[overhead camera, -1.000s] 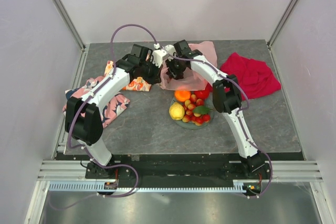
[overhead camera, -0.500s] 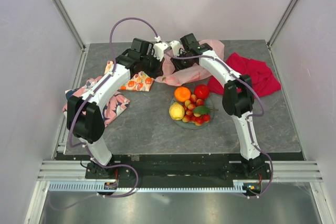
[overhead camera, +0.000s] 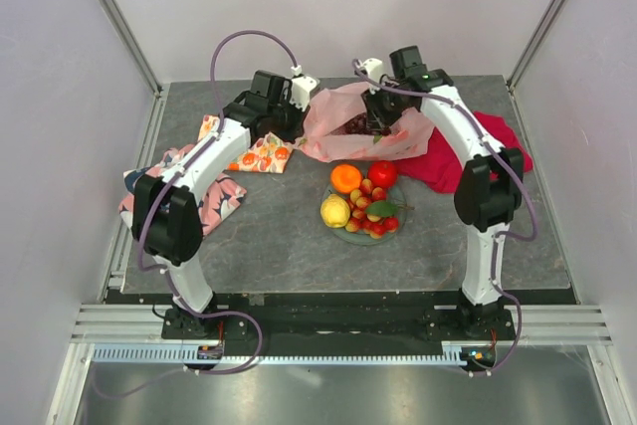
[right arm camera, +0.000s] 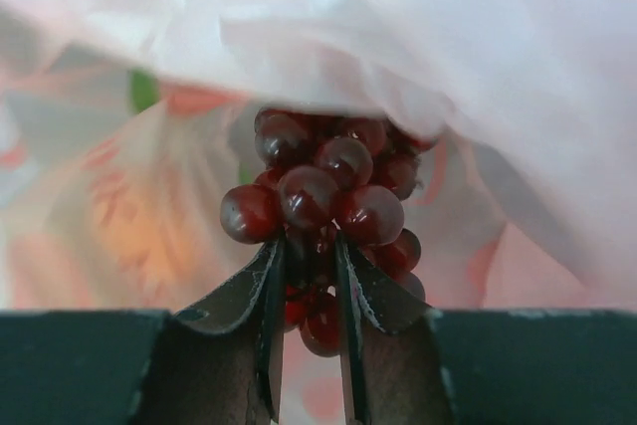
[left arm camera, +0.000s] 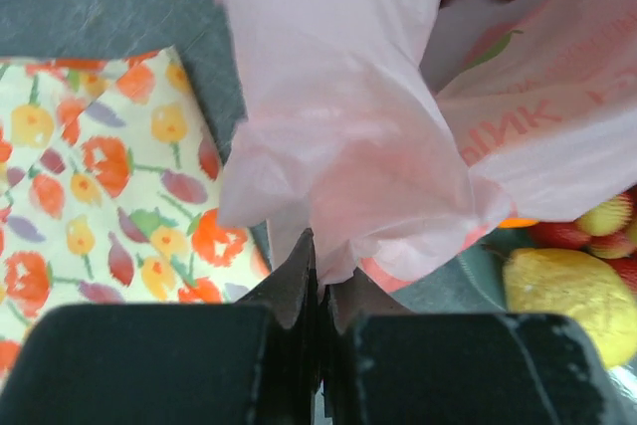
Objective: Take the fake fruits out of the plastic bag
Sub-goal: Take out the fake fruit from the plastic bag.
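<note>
Currently: left claw point(left arm camera: 317, 246) is pinched tight on a gathered fold of the plastic bag point(left arm camera: 338, 97). The film bunches just beyond its fingertips and fans out above and to the right of them

Right claw point(right arm camera: 309, 256) is inside the bag, fingers clamped on the dark red grape bunch point(right arm camera: 318, 196). The bunch sits between and just past the fingertips, with bag film draped over and around it

Top view: the bag spans the gap between the two claws

Other fruit is outside the bag, on the base side of both claws: orange point(overhead camera: 345, 178), red apple point(overhead camera: 382, 174), lemon point(overhead camera: 335, 211) and small red and yellow pieces point(overhead camera: 373, 211), all crowded together on a clear plate point(overhead camera: 344, 235). From the left wrist, the lemon lies to the lower right of the fingertips, past the bag's edge

Flower-printed cloth point(left arm camera: 90, 176) lies flat on the table point(overhead camera: 279, 236) just left of the left claw. Red cloth point(overhead camera: 468, 151) lies on the outer right side of the right claw, the bag overlapping its edge. Pink-and-navy cloth point(overhead camera: 204, 196) is well left of the left claw
</note>
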Controlling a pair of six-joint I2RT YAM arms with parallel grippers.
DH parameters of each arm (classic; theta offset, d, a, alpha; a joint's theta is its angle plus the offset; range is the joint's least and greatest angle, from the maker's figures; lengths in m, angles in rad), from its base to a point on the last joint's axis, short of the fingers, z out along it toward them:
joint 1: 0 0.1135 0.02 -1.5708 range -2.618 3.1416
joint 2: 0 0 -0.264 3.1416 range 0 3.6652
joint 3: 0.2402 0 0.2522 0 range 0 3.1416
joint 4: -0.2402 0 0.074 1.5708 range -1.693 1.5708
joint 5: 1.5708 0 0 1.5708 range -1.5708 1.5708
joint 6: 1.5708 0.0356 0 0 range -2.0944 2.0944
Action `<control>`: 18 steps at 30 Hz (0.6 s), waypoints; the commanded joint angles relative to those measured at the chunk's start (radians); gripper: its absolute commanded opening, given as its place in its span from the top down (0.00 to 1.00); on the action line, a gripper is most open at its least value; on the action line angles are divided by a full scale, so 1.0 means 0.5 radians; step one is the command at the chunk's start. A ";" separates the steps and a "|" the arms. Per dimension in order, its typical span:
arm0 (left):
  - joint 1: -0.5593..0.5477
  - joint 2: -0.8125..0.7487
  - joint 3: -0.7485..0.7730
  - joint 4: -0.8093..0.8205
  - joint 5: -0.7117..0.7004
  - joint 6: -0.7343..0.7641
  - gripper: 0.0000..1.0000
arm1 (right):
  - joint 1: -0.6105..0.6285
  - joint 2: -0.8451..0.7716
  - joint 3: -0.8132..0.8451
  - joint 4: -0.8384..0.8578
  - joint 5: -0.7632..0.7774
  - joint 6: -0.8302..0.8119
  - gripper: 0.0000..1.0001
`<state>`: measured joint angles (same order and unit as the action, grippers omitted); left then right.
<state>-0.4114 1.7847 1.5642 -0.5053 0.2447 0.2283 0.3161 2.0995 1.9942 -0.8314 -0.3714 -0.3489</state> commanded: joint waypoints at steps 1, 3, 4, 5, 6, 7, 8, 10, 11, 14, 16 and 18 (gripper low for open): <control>0.034 0.106 0.034 -0.005 -0.195 -0.009 0.98 | -0.220 -0.293 0.187 0.064 -0.389 -0.054 1.00; 0.062 0.133 0.071 -0.002 -0.192 -0.018 0.98 | -0.294 -0.376 0.163 0.178 -0.402 -0.039 1.00; 0.065 0.140 0.084 0.001 -0.177 -0.030 0.98 | -0.355 -0.385 0.157 0.208 -0.453 -0.011 1.00; 0.062 0.146 0.117 0.004 -0.167 -0.033 0.98 | -0.380 -0.382 0.178 0.245 -0.496 0.074 1.00; 0.062 0.170 0.136 0.001 -0.158 -0.045 0.98 | -0.396 -0.376 0.211 0.261 -0.533 0.133 1.00; 0.059 0.179 0.154 0.001 -0.140 -0.058 0.98 | -0.405 -0.364 0.245 0.273 -0.576 0.188 1.00; 0.062 0.192 0.191 -0.005 -0.125 -0.067 0.98 | -0.405 -0.361 0.282 0.325 -0.686 0.310 0.99; 0.059 0.213 0.234 -0.002 -0.085 -0.113 0.98 | -0.368 -0.388 0.243 0.408 -0.745 0.418 1.00; 0.059 0.225 0.283 -0.005 -0.066 -0.131 0.98 | -0.350 -0.422 0.236 0.451 -0.791 0.440 1.00; 0.059 0.287 0.411 -0.005 0.010 -0.177 0.98 | -0.252 -0.511 0.245 0.466 -0.831 0.397 0.99; 0.056 0.324 0.476 -0.005 0.127 -0.190 0.98 | -0.182 -0.563 0.242 0.521 -0.834 0.391 0.99; 0.059 0.379 0.565 -0.002 0.173 -0.242 0.99 | -0.126 -0.618 0.227 0.674 -0.859 0.455 0.98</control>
<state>-0.3817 1.9324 1.7466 -0.5251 0.2379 0.1783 0.1928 1.9079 2.0842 -0.6609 -0.7059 -0.1741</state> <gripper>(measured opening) 0.023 0.263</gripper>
